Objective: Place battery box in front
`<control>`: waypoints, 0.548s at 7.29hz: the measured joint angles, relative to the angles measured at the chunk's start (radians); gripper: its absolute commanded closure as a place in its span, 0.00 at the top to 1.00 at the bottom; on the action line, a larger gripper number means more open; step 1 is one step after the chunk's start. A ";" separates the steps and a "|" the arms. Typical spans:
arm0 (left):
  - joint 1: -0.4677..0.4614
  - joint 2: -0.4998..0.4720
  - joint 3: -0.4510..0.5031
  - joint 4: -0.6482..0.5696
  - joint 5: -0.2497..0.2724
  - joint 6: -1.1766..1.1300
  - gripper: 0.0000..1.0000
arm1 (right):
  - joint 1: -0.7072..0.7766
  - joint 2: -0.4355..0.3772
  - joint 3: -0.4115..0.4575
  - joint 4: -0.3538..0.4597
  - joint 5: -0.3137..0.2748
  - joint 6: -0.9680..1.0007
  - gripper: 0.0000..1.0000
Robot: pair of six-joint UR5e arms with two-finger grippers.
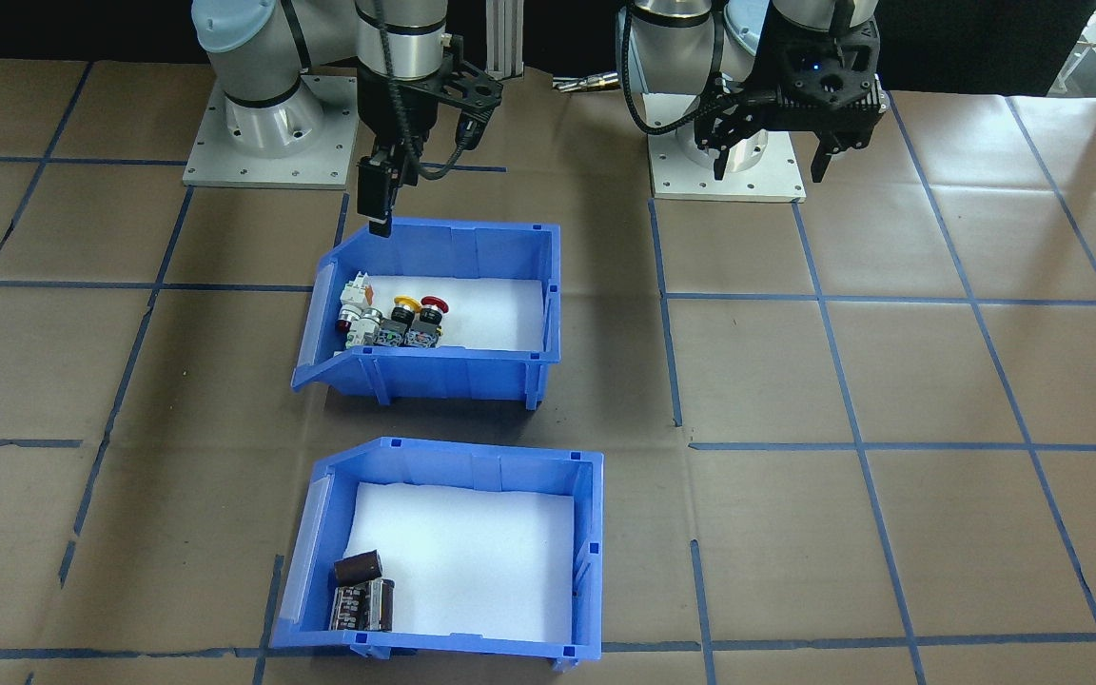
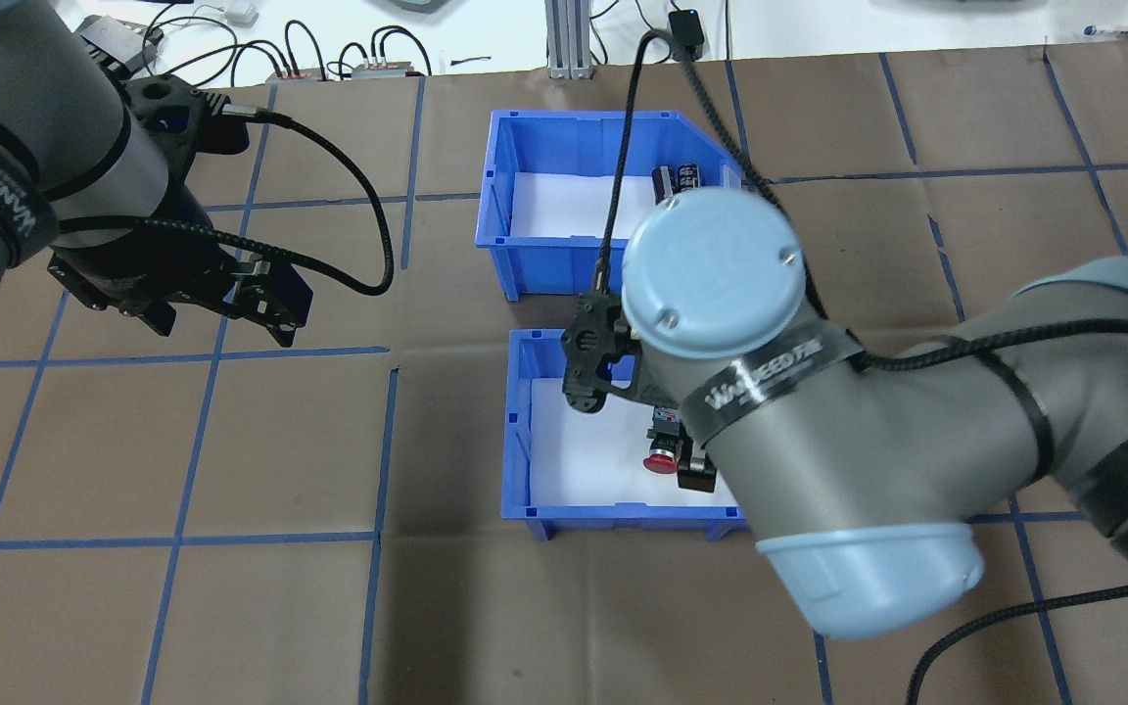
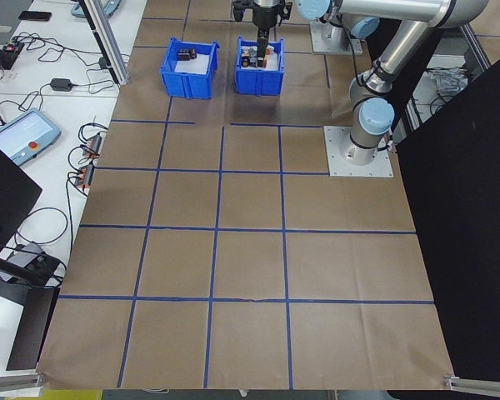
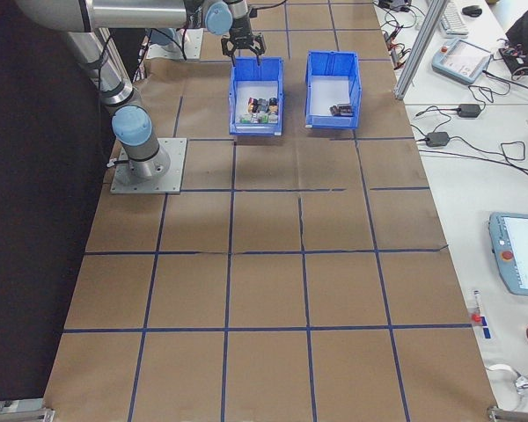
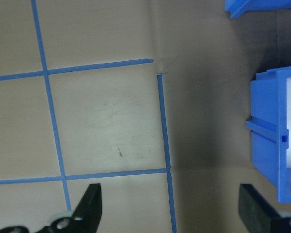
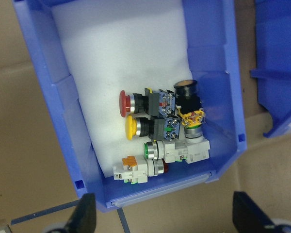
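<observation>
The battery box (image 1: 472,552), a blue plastic bin with a sloped-cut front and a white foam floor, sits on the tabletop (image 1: 890,381) on the side far from the robot's bases, with its dark cylindrical cells (image 1: 362,595) gathered in one corner near the cut front. Just beside it, closer to the robot, stands a second blue bin (image 1: 443,319) of the same shape, its foam floor carrying a cluster of push-button switches (image 6: 160,138) (red and yellow mushroom caps, a green-ringed one, white and grey housings). The two bins are apart, with a strip of brown paper between them. The right gripper (image 6: 162,218) hangs over the switch bin near its rim; its jaws stand wide apart and hold nothing, both dark fingertips showing at the lower corners of the wrist view. The left gripper (image 5: 177,211) hovers off to the side over bare tabletop, well apart from both bins, its jaws likewise spread wide and empty. The tabletop is covered in brown paper crossed by blue tape lines forming a grid.
</observation>
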 measured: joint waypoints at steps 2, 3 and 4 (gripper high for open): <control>0.002 -0.008 -0.001 -0.010 0.000 0.001 1.00 | -0.182 -0.003 -0.063 0.052 0.076 0.065 1.00; 0.002 -0.013 -0.002 -0.011 -0.003 0.001 1.00 | -0.269 -0.004 -0.072 0.062 0.117 0.139 1.00; 0.002 -0.013 -0.002 -0.011 -0.004 0.001 1.00 | -0.334 -0.005 -0.079 0.067 0.137 0.244 1.00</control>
